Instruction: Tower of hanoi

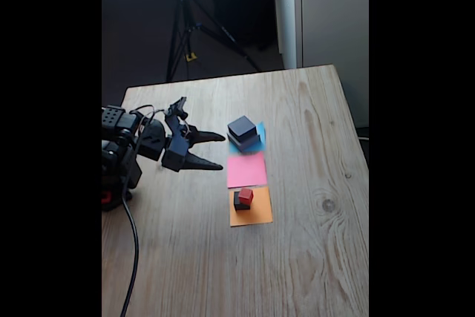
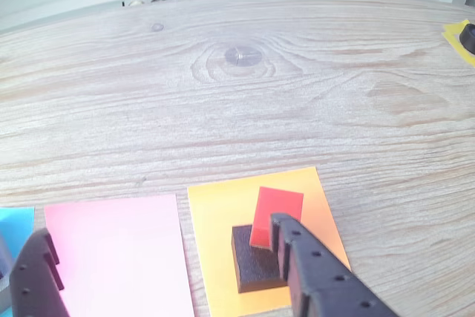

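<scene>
On the pale wooden table (image 1: 312, 257), three paper squares in a row: blue paper square (image 1: 259, 141) farthest in the fixed view, pink paper square (image 1: 246, 171) in the middle, orange paper square (image 1: 251, 207) nearest; on the blue one, a wide flat grey block (image 1: 246, 141) with a medium black block (image 1: 242, 128) stacked on top; on the orange one, a small dark grey block (image 1: 240, 201) with a tiny red cube (image 1: 246, 196) on top, seen in the wrist view as dark base (image 2: 253, 257) and red cube (image 2: 275, 217); pink square bare (image 2: 119, 254). Left of the squares in the fixed view, the black two-finger gripper (image 1: 216, 151) of the arm, fingers spread apart and holding nothing, tips aimed toward the squares, clear of every block. Beyond the table's far edge, a black tripod (image 1: 185, 31) on a dark floor.
</scene>
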Controlling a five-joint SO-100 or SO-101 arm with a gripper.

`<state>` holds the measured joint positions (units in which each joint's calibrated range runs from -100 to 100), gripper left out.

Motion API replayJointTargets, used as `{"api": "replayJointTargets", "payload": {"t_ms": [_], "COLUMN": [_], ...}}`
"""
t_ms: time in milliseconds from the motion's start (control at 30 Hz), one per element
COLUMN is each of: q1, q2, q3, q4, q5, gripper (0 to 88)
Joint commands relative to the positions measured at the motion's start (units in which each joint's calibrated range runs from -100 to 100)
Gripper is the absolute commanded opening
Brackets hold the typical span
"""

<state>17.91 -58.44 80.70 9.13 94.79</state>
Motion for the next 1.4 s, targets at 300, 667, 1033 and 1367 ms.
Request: {"api": "replayJointTargets", "payload": {"t_ms": [300,667,1033,1367], "q1": [4.19,9.04,9.21,8.71], "q2": [12.49,25.82,35.66,45.88], "q3": [5.11,4.66,6.11,5.39], "q4": [-25.68,-40.33,-50.45,-61.78], "q5": [-3.32,-1.82,1.53,2.87], "gripper": [33.2,31.4,30.4,31.8]}}
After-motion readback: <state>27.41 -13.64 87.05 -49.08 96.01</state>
